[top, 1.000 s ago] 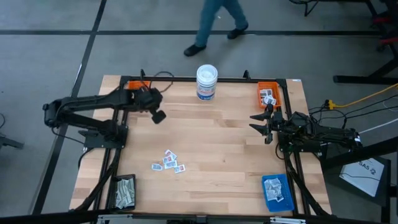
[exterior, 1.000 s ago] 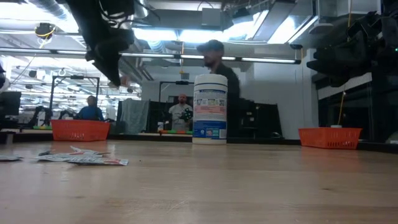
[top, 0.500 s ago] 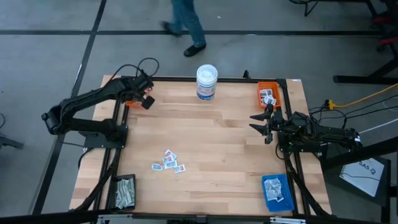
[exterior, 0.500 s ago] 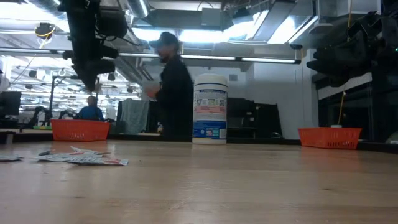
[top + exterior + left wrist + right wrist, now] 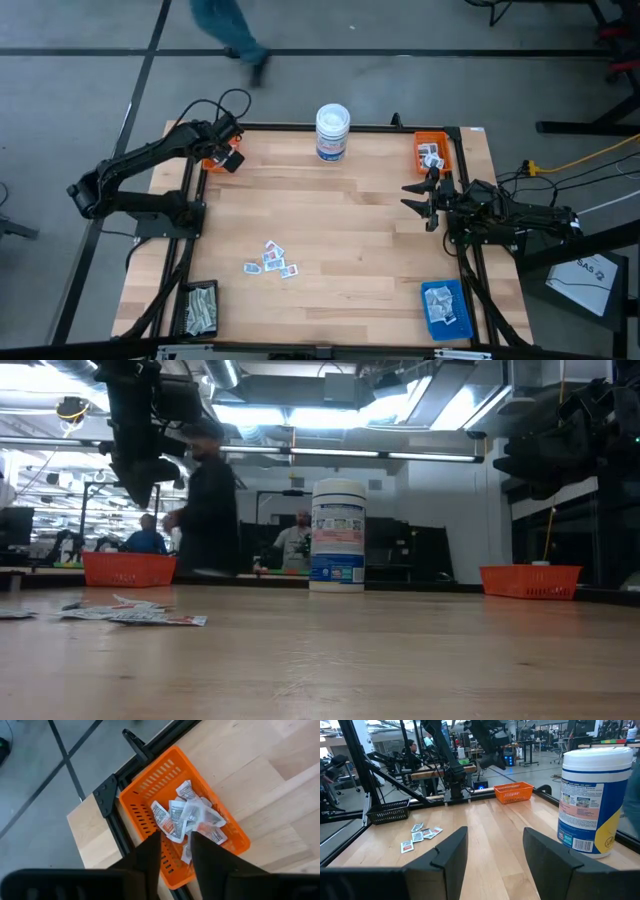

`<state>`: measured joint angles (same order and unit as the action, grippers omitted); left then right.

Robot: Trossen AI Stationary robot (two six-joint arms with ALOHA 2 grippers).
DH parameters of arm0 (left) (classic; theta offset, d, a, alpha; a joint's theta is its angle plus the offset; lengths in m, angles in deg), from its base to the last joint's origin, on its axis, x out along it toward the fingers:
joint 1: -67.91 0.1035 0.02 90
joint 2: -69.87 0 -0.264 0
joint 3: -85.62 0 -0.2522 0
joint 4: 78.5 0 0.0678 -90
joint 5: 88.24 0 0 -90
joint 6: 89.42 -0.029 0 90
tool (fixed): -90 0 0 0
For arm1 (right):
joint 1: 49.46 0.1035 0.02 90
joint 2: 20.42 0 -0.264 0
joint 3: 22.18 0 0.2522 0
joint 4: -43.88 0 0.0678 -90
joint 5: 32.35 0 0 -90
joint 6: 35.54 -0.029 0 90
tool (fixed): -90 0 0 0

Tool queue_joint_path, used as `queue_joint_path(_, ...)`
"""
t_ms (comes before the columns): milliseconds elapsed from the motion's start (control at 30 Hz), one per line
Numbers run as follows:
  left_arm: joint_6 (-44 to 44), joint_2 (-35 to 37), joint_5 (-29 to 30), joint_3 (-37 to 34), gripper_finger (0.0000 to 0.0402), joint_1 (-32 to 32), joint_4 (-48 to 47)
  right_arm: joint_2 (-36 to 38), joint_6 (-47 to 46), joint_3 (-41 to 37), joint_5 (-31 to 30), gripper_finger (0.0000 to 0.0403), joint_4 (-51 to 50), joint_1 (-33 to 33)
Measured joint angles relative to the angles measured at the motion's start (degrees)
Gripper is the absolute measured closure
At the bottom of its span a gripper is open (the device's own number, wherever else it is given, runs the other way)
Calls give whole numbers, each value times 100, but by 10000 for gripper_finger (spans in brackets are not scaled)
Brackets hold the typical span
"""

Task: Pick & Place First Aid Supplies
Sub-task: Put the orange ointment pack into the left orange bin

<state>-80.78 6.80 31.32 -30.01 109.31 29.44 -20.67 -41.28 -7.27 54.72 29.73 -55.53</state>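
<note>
The left gripper [image 5: 228,160] hangs above the orange basket [image 5: 150,795] at the table's [image 5: 350,230] 10 o'clock corner. Its fingers [image 5: 150,855] stand a little apart with nothing between them. In that basket lies a heap of packets [image 5: 192,817], roughly six, overlapping; most lie with their long axis toward the basket's far corner, though some are crumpled.

The right gripper [image 5: 418,197] waits at the table's 3 o'clock edge, fingers [image 5: 445,855] spread and empty, pointing toward 9 o'clock.

A loose cluster of packets [image 5: 273,259], about six, lies flat on the wood near 7 o'clock, turned every which way.

There are four containers:
- a second orange basket [image 5: 432,152] at 1 o'clock holding a few packets
- a blue tray [image 5: 446,307] at 5 o'clock with several
- a black basket [image 5: 201,308] at 7 o'clock with pale strips lying toward 12 o'clock

One white tub [image 5: 332,132] stands upright at 12 o'clock.
</note>
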Motion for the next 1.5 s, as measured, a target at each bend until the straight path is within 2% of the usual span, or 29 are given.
queue_joint_path(167, 2, 0, -8, 0, 261, 0, 0, 0, 0, 0, 0, 212, -1, 0)
queue_joint_path(267, -108, 0, -205, 0, 244, -22, 0, 1, 0, 1, 0, 212, 0, 0)
queue_joint_path(433, -136, -2, -655, 0, 236, -235, 20, 1, 0, 0, 1, 212, 0, 1)
queue_joint_path(600, 68, -2, -876, 0, 241, -767, 23, 0, 0, 2, -1, 212, 1, 1)
queue_joint_path(833, 607, -2, -1317, 0, 240, -1956, 75, 2, 0, 2, -1, 212, -1, 1)
queue_joint_path(1233, 1250, -4, -2326, -269, 242, -4568, 477, 1, 0, 1, 0, 212, 0, 0)
queue_joint_path(1500, 2092, -32, -2341, -376, 243, -6059, 682, 2, 0, 2, -1, 212, 1, 1)
